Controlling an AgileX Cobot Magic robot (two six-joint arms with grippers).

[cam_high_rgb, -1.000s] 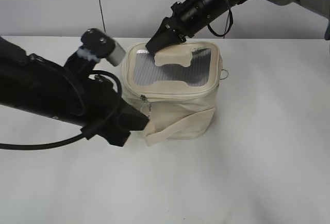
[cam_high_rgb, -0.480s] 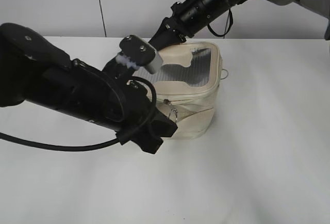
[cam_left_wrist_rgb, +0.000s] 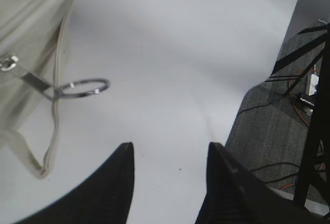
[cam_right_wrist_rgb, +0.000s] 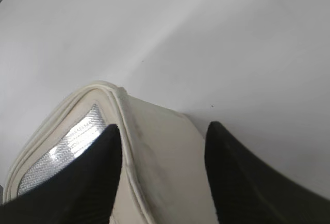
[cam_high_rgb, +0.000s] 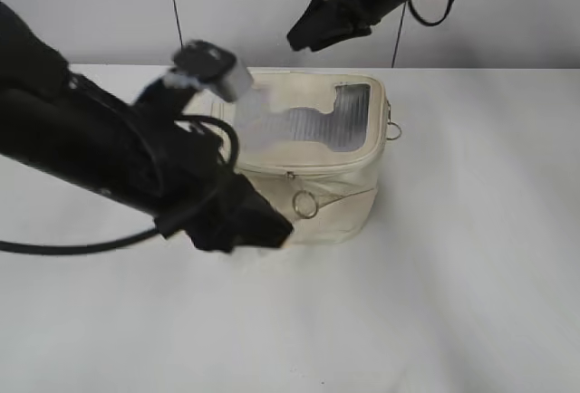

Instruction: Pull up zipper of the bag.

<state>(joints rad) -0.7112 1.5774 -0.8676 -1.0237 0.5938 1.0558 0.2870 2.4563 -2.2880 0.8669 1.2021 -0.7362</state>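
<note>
Cream bag (cam_high_rgb: pixel 313 162) standing upright on the white table (cam_high_rgb: pixel 453 275), a little above centre in the exterior view, lid up with the grey window and cream patch facing the camera. Zipper (cam_high_rgb: pixel 308 172) running round the lid rim; one slider on the front face, its ring pull (cam_high_rgb: pixel 304 204) sticking out from the fabric just under the track. Second ring (cam_high_rgb: pixel 393 129) sticking out at the right end of the bag. From the left wrist view, front ring pull (cam_left_wrist_rgb: pixel 81 87) jutting sideways off the bag (cam_left_wrist_rgb: pixel 26 53), free of any grip.

Left gripper (cam_high_rgb: pixel 254 228) low at the front-left corner of the bag, arm lying across the left of the table and hiding that side of the bag. Fingers (cam_left_wrist_rgb: pixel 116 182) apart, nothing between them, only bare table (cam_left_wrist_rgb: pixel 170 53) in the gap; ring pull near but clear of both tips.

Right gripper (cam_high_rgb: pixel 304 35) up in the air behind the bag, well above the lid, not touching. Fingers (cam_right_wrist_rgb: pixel 87 177) spread wide, empty; below them the bag's (cam_right_wrist_rgb: pixel 154 146) rim corner and a strip of the shiny window.
</note>
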